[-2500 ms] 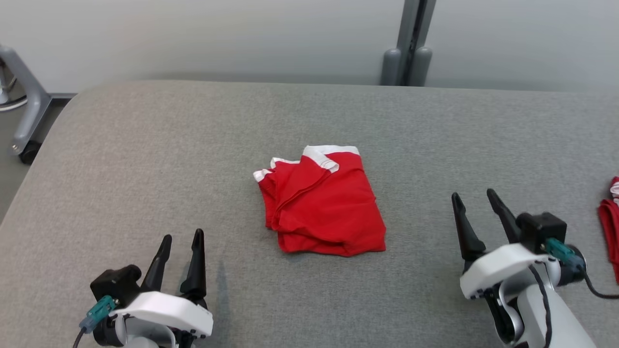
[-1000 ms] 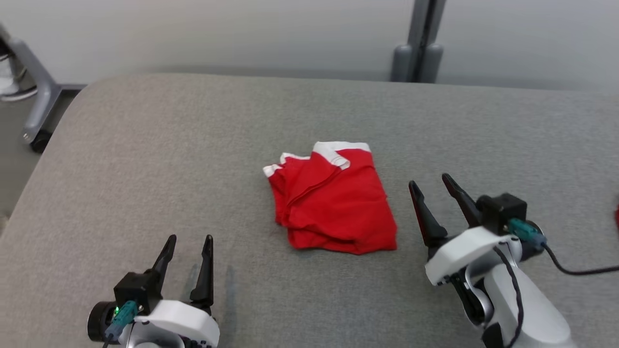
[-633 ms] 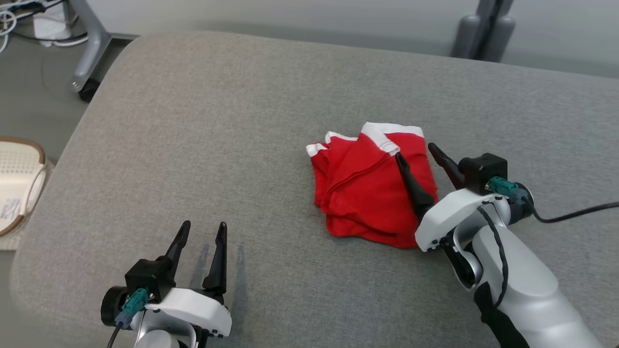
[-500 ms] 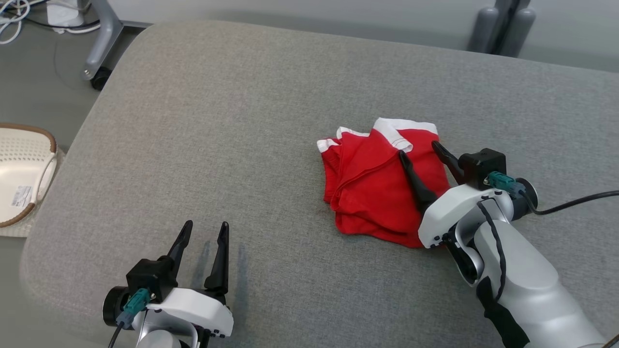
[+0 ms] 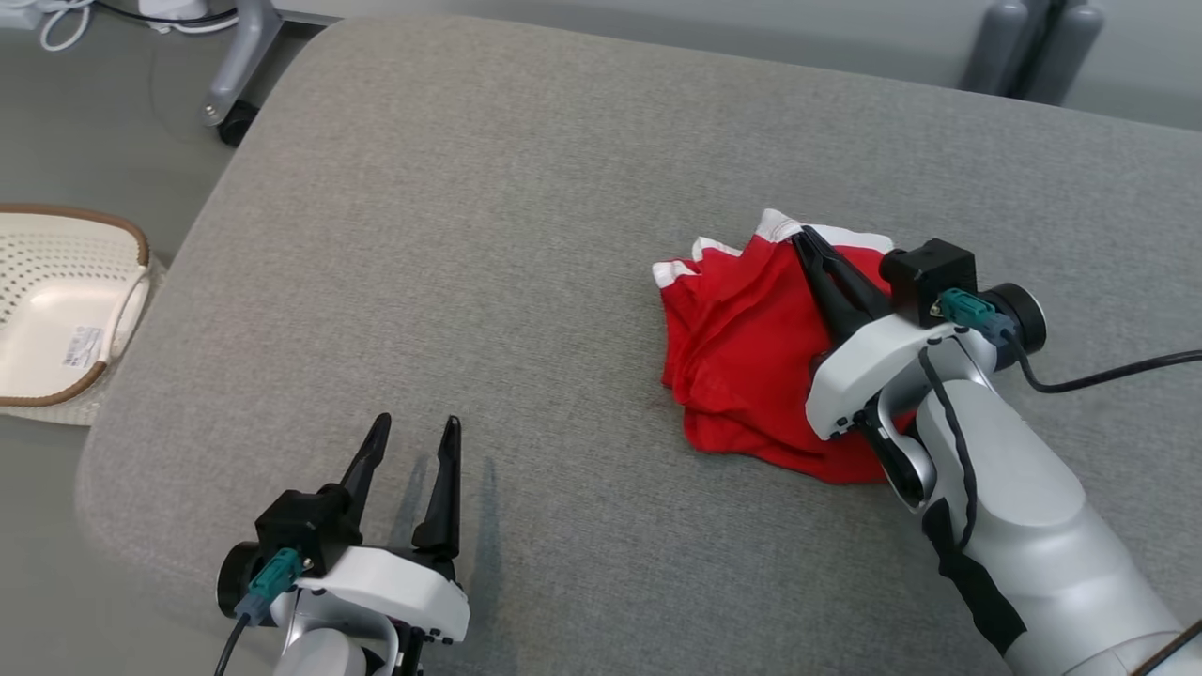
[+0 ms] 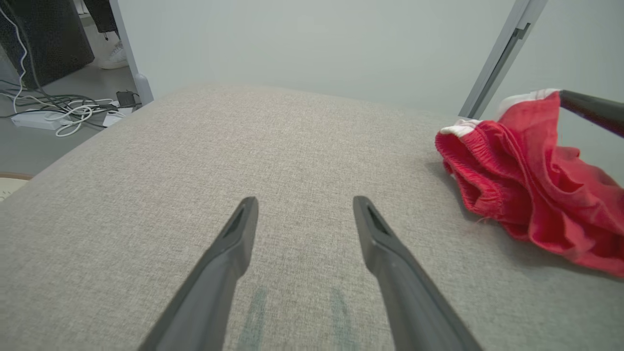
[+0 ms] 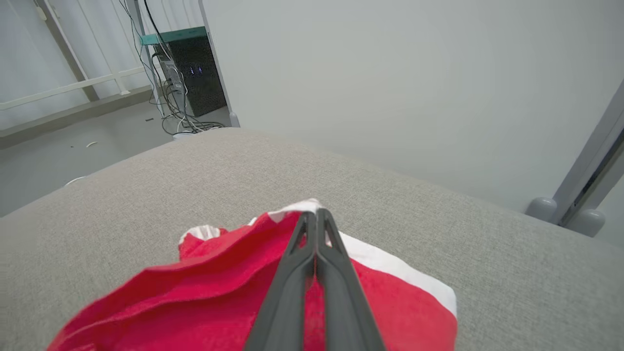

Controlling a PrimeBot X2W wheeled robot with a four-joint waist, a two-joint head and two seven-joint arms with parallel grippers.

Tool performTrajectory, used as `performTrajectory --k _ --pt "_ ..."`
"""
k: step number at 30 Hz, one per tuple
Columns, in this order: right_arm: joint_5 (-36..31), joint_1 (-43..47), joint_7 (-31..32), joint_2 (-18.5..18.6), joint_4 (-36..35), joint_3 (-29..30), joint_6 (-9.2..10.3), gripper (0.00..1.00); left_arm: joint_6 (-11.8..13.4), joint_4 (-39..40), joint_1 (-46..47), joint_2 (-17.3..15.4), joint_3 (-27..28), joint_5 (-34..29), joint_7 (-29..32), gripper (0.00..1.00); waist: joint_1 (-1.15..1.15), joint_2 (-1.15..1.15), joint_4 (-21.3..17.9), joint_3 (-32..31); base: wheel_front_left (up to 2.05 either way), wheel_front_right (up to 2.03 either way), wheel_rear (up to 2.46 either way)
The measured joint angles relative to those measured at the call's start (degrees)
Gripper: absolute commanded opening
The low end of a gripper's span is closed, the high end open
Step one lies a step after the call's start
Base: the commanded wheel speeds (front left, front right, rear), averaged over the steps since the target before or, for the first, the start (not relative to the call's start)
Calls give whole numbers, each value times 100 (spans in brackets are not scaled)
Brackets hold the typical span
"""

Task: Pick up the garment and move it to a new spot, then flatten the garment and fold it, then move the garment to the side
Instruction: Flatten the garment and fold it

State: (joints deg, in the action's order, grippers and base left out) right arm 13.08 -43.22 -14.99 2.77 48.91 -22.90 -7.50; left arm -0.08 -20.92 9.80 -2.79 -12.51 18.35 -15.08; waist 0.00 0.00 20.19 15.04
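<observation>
Grey padded counter (image 5: 470,235), red shorts (image 5: 742,366) with a white waistband bunched right of centre. Head view picks up a white basket (image 5: 56,310) on the floor off the left edge. Right wrist view has a black computer tower (image 7: 192,73) behind. Right hand (image 5: 800,237) is pressed together, pinching the waistband edge, which is raised. Left hand (image 5: 415,424) is spread over bare counter, well apart from the shorts.

Right gripper (image 5: 798,237): fingers pressed together, clamping the garment (image 5: 742,357) at its far edge. Left gripper (image 5: 416,422): fingers apart, well left of the garment.
</observation>
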Motion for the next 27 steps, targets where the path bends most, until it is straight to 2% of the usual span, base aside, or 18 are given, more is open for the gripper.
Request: performTrajectory --k 7,9,10,14,17,21,27 --pt "-327 -451 0 -3 432 3 0 0 -2 -57 102 -4 -401 208 0 100 0 0 462 -36 0 0 0" --pt "-435 -594 0 -4 632 132 0 50 0 -78 111 -1 -526 244 0 100 0 0 633 -40 0 0 0" --pt "-477 -657 1 -3 751 216 0 100 18 -85 111 2 -573 264 0 100 0 0 719 -40 0 0 0" --pt "-475 -787 0 -1 804 354 0 100 66 -93 110 -4 -647 300 0 100 0 0 987 -48 0 0 0" --pt "-345 -751 0 -18 586 360 0 100 116 -105 93 -3 -598 304 0 100 0 0 994 -84 0 0 0" --pt "-264 -421 0 -15 209 601 0 100 125 -111 53 -4 -436 261 0 100 0 0 768 -148 0 0 0" --pt "-611 320 0 38 -354 1400 0 100 123 -107 24 -1 -70 79 0 100 0 0 225 -261 0 0 0"
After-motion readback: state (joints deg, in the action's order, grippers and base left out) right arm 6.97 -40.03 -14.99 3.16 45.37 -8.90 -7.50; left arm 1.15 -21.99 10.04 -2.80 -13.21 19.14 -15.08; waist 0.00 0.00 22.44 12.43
